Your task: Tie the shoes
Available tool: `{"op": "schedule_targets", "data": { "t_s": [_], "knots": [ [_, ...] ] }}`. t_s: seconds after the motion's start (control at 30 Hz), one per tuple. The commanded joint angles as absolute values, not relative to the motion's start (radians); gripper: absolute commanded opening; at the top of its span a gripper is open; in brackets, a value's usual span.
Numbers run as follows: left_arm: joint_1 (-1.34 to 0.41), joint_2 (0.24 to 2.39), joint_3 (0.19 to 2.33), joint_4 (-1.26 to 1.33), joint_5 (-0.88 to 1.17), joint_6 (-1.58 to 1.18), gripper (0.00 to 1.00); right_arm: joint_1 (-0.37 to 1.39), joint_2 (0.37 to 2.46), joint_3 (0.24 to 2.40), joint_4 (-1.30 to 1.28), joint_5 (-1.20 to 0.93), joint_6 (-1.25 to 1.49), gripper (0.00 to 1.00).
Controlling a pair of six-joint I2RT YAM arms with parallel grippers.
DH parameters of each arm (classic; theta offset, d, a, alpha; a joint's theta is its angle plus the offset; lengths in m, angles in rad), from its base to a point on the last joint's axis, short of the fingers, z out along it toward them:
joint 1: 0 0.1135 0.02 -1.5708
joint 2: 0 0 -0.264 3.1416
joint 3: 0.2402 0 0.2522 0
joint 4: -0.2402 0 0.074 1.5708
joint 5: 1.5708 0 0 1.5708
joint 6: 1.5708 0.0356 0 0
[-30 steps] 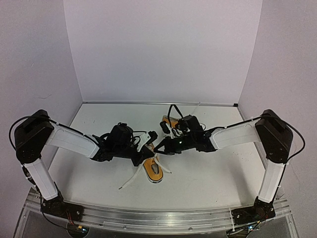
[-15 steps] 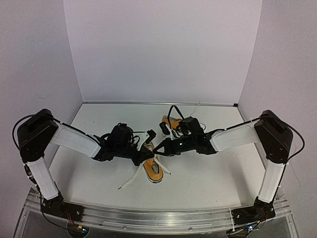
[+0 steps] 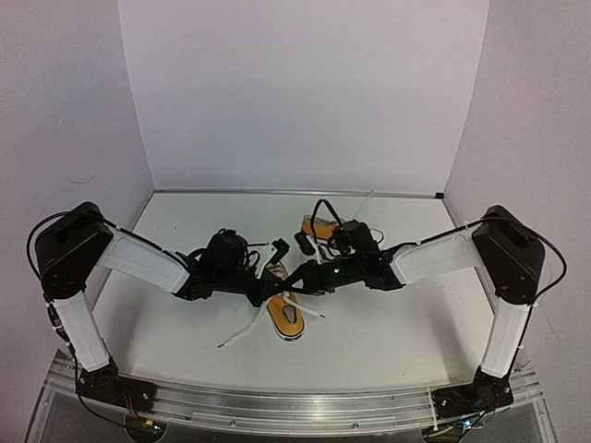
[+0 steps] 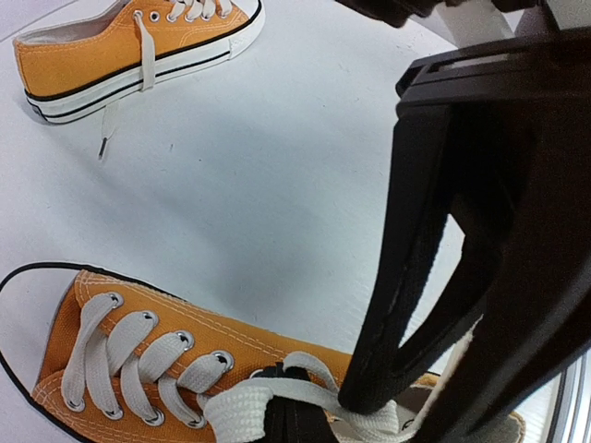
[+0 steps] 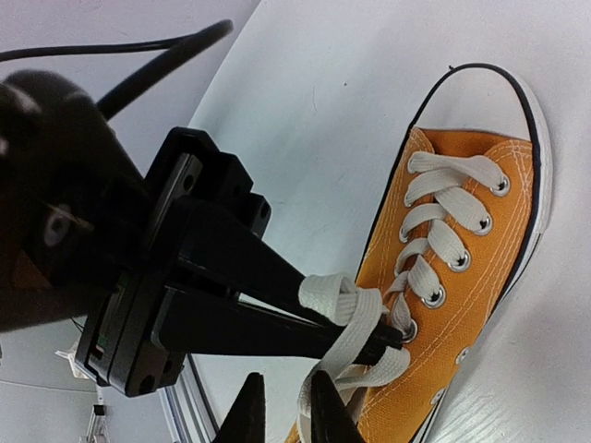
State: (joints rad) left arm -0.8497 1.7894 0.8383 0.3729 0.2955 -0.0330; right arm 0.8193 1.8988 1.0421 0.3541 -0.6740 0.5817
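Note:
The near shoe (image 3: 286, 318) is orange-yellow with a white sole and lies between the arms; it also shows in the left wrist view (image 4: 185, 318) and the right wrist view (image 5: 462, 305). My left gripper (image 3: 277, 286) is shut over its top eyelets, and a white lace (image 5: 337, 300) is looped round its fingers (image 5: 277, 281). My right gripper (image 5: 284, 378) is just beside it, its fingers narrowly apart with a lace strand running between them. The second shoe (image 3: 312, 227) lies behind, untouched (image 4: 102, 51).
Loose lace ends trail from the near shoe to the front left (image 3: 238, 336) and to the right (image 3: 309, 311). The two grippers almost touch tip to tip above the shoe. White walls close the table (image 3: 397, 323) at the back and sides.
My right gripper has moved left, closing in on the left gripper over the near shoe. The left gripper and both shoes have hardly moved.

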Motion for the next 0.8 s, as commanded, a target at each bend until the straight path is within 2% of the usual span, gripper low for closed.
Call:
{"op": "schedule_targets", "data": {
  "t_s": [0.0,0.17,0.27,0.33,0.53,0.77],
  "knots": [
    [-0.84,1.809,0.845,0.392,0.296,-0.031,0.0,0.782,1.839,1.019,0.383,-0.706,0.583,0.31],
    [-0.84,1.81,0.851,0.377,0.299,-0.019,0.0,0.74,1.756,1.013,0.36,-0.707,0.57,0.45],
    [-0.84,1.81,0.853,0.366,0.298,-0.013,0.0,0.707,1.734,1.002,0.356,-0.701,0.571,0.48],
    [-0.841,1.809,0.853,0.361,0.298,-0.009,0.0,0.692,1.742,0.999,0.349,-0.686,0.578,0.47],
    [-0.841,1.803,0.849,0.357,0.301,-0.002,0.0,0.689,1.871,1.052,0.275,-0.691,0.568,0.34],
    [-0.841,1.8,0.848,0.354,0.303,0.018,0.0,0.693,1.943,1.09,0.305,-0.746,0.611,0.34]
  ]
}}
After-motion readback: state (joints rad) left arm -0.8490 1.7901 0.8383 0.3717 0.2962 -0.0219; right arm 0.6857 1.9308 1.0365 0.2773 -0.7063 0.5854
